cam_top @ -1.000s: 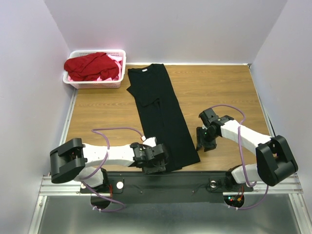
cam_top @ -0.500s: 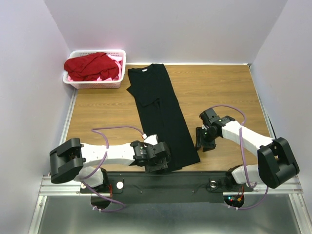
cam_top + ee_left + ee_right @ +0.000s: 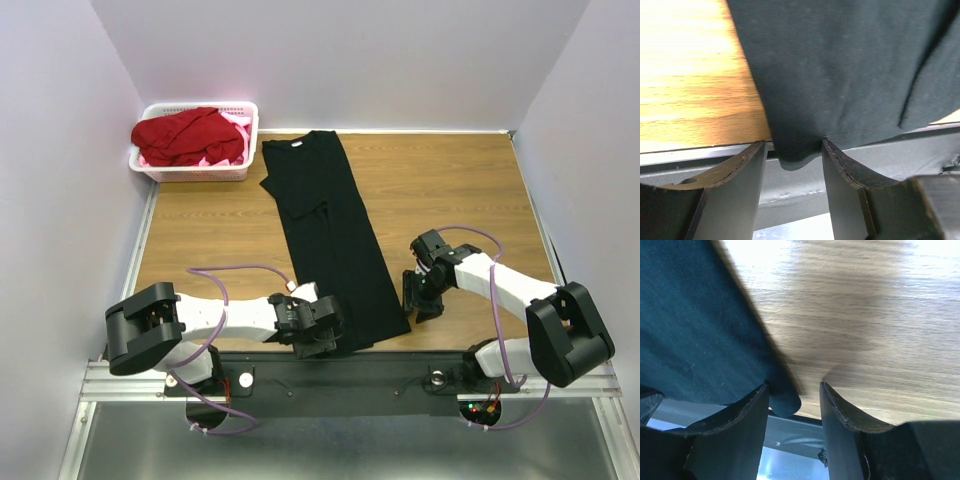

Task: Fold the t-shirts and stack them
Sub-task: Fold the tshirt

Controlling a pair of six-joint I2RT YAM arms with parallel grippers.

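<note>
Red t-shirt (image 3: 185,135) heaped over pink cloth (image 3: 238,120) in white slotted basket (image 3: 150,168) far left – left gripper (image 3: 792,147) parted, straddling near hem of narrow-folded black t-shirt (image 3: 330,230) lying flat on wooden table (image 3: 450,180) – right gripper (image 3: 794,387) parted at the hem's right corner, nothing clamped.

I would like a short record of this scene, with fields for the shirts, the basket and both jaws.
black t-shirt: folded into a long strip, flat on the table, collar at the far end
red shirt: crumpled in the white basket, over pink cloth
left jaws: apart, the strip's near hem between them
right jaws: apart, beside the strip's near right corner
</note>
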